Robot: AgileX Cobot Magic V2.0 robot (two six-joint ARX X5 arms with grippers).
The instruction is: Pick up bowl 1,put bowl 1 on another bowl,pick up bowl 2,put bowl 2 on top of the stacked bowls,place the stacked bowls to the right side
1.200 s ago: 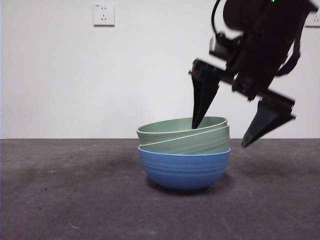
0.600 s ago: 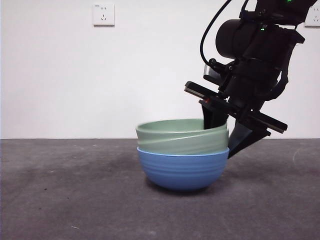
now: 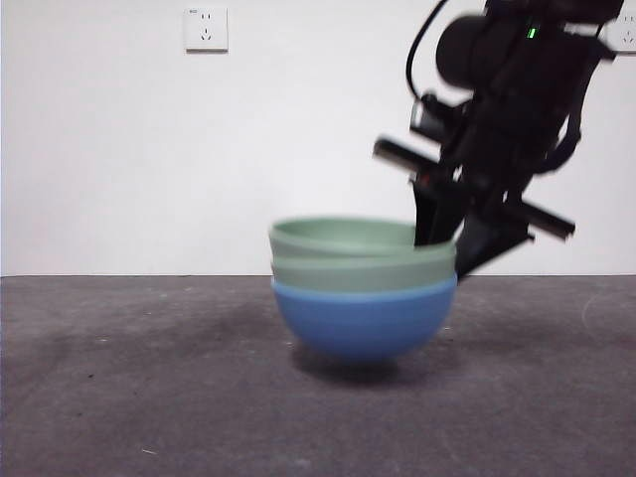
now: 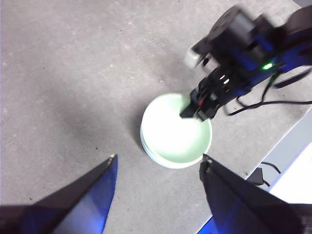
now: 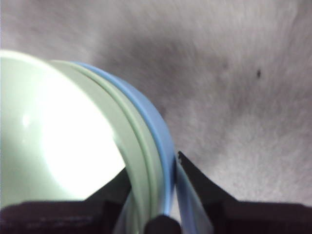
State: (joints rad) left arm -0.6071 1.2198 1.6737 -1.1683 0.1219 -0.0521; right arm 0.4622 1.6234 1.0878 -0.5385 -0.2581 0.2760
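Note:
The stacked bowls hang just off the grey table in the front view: the blue bowl [image 3: 363, 318] underneath, two pale green bowls [image 3: 360, 272] nested in it, the upper one [image 3: 343, 236] level. My right gripper [image 3: 449, 241] comes down from the upper right and is shut on the stack's right rim. In the right wrist view that gripper [image 5: 155, 168] has one jaw inside the top green bowl [image 5: 53, 141] and one outside the blue bowl [image 5: 158, 129]. My left gripper [image 4: 158, 157] is open, high above the stack [image 4: 170, 139], holding nothing.
The grey table [image 3: 149, 397] stretches to left and right of the stack. A white wall with a socket [image 3: 206, 29] stands behind. In the left wrist view the table's edge [image 4: 287, 141] and loose cables [image 4: 265, 105] lie beyond the right arm.
The right gripper dropped over the stack's right rim and shut on it. The tilted top green bowl settled level, and the whole stack has now risen slightly off the table.

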